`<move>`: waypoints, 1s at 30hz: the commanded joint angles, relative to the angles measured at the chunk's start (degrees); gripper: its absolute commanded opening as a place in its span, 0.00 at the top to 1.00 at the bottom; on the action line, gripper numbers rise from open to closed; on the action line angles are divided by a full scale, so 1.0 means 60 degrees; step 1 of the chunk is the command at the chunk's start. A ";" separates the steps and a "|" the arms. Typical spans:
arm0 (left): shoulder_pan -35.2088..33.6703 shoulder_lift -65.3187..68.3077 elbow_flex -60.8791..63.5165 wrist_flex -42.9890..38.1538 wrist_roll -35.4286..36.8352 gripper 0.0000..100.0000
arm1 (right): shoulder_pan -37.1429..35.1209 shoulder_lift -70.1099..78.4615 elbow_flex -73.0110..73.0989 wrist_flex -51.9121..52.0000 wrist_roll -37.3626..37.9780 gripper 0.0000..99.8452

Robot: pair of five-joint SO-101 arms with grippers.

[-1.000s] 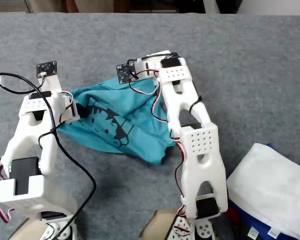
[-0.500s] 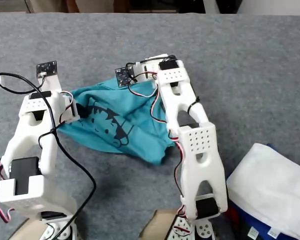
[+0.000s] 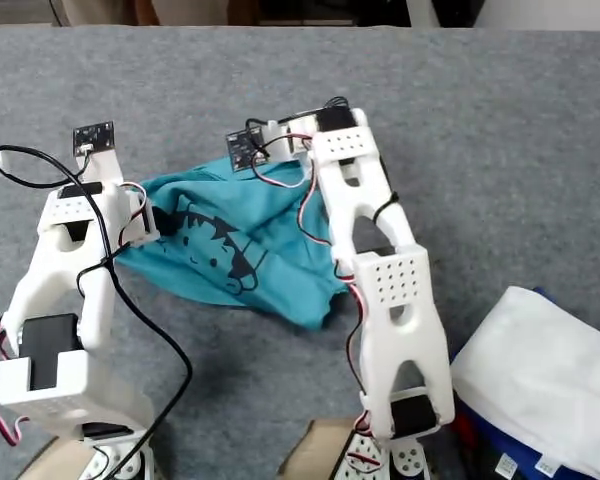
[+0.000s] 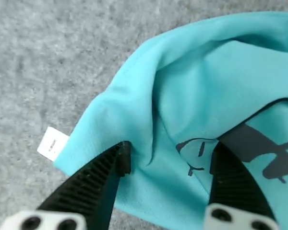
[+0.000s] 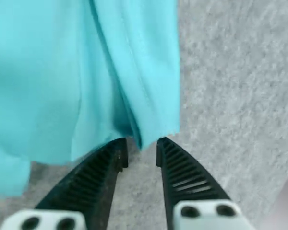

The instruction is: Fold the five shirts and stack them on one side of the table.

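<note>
A teal shirt [image 3: 240, 250] with a dark cartoon print lies crumpled on the grey table [image 3: 500, 130] between the two arms. My left gripper [image 3: 152, 222] is at the shirt's left edge. In the left wrist view it [image 4: 173, 160] stands open, its fingers astride the teal shirt [image 4: 206, 96] near a small white label [image 4: 53, 143]. My right gripper [image 3: 280, 150] is over the shirt's far right corner. In the right wrist view it [image 5: 141, 148] is narrowly open, and the hem of the shirt [image 5: 62, 72] ends between its fingertips.
A white folded cloth [image 3: 545, 375] lies at the front right of the table, on top of something blue [image 3: 480, 440]. Black cables [image 3: 140, 330] run along the left arm toward its base.
The right arm has shifted slightly toward the near side over the shirt's corner. The left arm and the shirt have stayed put.
</note>
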 commanded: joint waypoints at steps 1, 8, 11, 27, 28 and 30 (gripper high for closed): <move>0.0088 -0.0110 -0.0044 -0.0103 -0.0015 0.73 | -0.0286 0.0007 -0.0432 -0.0410 -0.0088 0.87; 0.0088 -0.0110 -0.0044 -0.0103 -0.0015 0.73 | -0.0300 0.0447 -0.0535 -0.0777 -0.0088 0.88; 0.0088 -0.0110 -0.0044 -0.0103 -0.0015 0.73 | -0.0271 0.0403 -0.0579 -0.0791 -0.0103 0.88; 0.0103 -0.0110 -0.0044 -0.0103 -0.0015 0.73 | -0.0051 0.0447 -0.1736 -0.0791 -0.0659 0.99; 0.0103 -0.0110 -0.0044 -0.0103 -0.0015 0.73 | -0.0022 0.0447 -0.1839 -0.0747 -0.0659 0.99; 0.0103 -0.0110 -0.0044 -0.0103 -0.0015 0.73 | 0.0007 0.0418 -0.1956 -0.0674 -0.0659 0.99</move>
